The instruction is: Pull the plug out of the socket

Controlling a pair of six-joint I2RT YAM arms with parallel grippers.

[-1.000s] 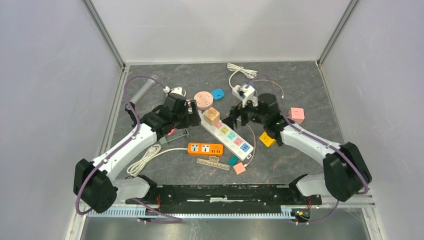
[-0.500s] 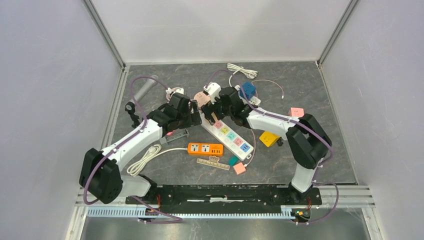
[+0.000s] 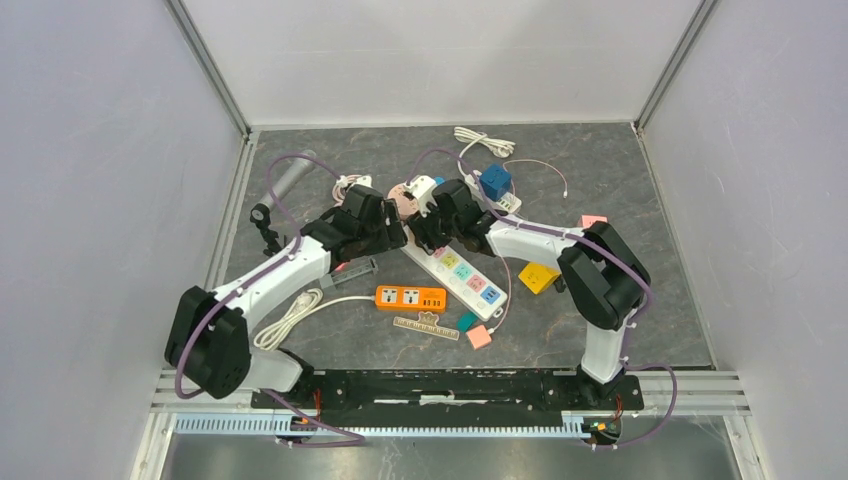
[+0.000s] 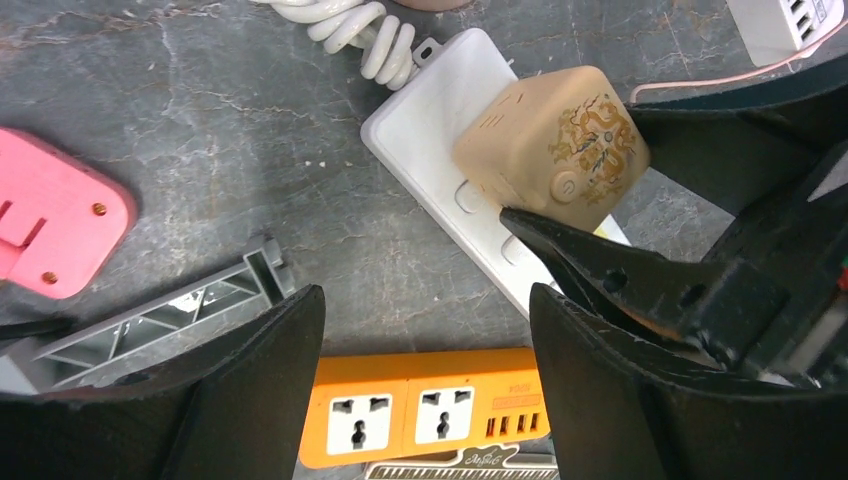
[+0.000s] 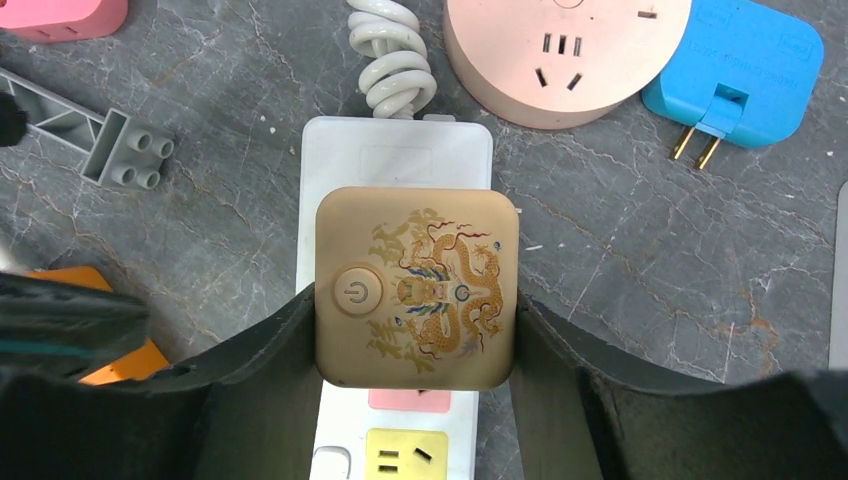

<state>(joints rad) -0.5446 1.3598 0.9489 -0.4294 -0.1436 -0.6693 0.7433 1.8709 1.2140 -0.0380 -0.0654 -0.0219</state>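
Observation:
A tan cube plug with a gold dragon print (image 5: 416,285) sits plugged into the far-left end of a white power strip (image 5: 400,160) with coloured sockets (image 3: 467,275). My right gripper (image 5: 415,298) is shut on the plug, one finger pressed on each side. In the top view the right gripper (image 3: 430,222) covers the plug. My left gripper (image 4: 425,320) is open and empty, just left of the strip's end (image 3: 392,235). In the left wrist view the plug (image 4: 553,150) is up right, with a right finger (image 4: 640,280) against it.
An orange power strip (image 3: 411,297) and a ruler (image 3: 426,327) lie in front. A pink round socket (image 5: 565,50) and a blue adapter (image 5: 740,70) lie behind the plug. A grey block (image 4: 150,320) and a pink adapter (image 4: 50,225) lie left. A yellow adapter (image 3: 535,277) lies right.
My right arm swung left from the right side of the table and its jaws now grip the tan plug. My left gripper edged slightly right toward the strip.

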